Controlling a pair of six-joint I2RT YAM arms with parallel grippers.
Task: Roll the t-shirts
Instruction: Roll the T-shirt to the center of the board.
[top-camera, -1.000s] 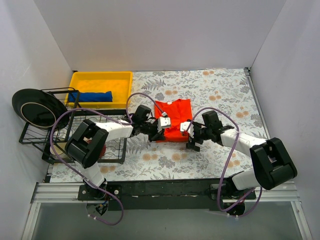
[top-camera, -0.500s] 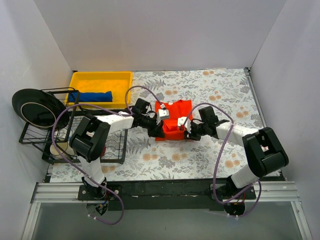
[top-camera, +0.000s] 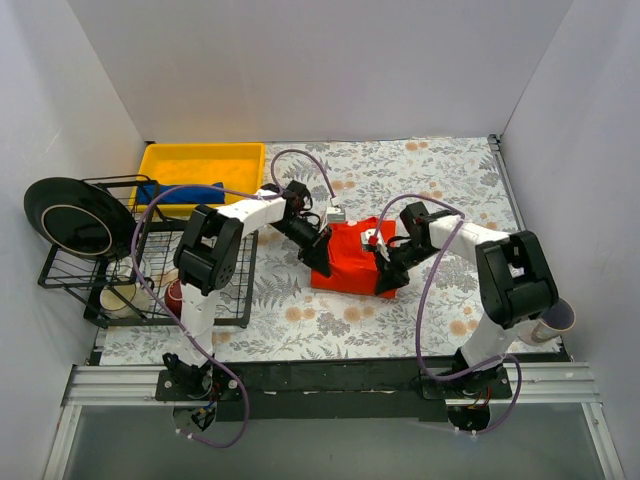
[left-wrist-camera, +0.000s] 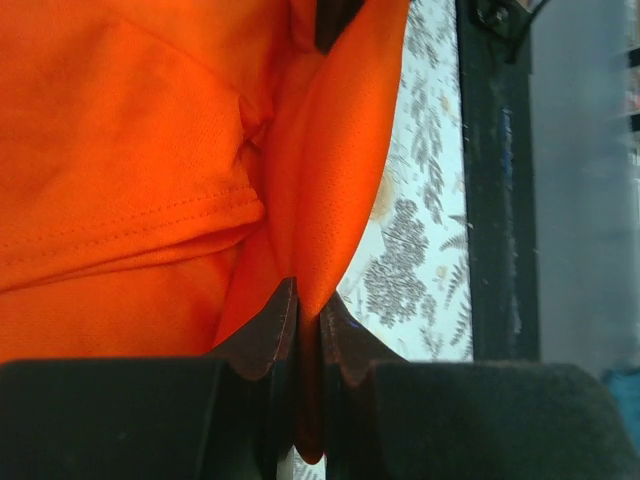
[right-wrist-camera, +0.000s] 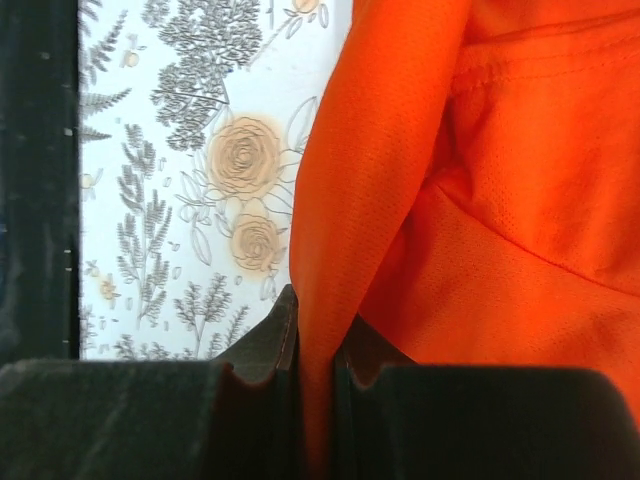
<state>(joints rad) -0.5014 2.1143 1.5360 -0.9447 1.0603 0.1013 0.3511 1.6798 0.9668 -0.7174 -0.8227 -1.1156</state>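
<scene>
An orange-red t-shirt lies folded on the flowered tablecloth at mid-table. My left gripper is at its left edge, shut on a fold of the orange cloth, which runs down between the fingers. At the shirt's right edge my right gripper is shut on another fold, pinched between its fingers. A royal blue t-shirt lies rolled in the yellow bin at the back left.
A black wire rack stands at the left with a black plate, a pale cup and a red bowl. White walls close in the left, back and right sides. A black rail runs along the near edge.
The right gripper has shut on the shirt's right edge. Both grippers have turned, and the shirt has bunched and shifted slightly nearer and to the right.
</scene>
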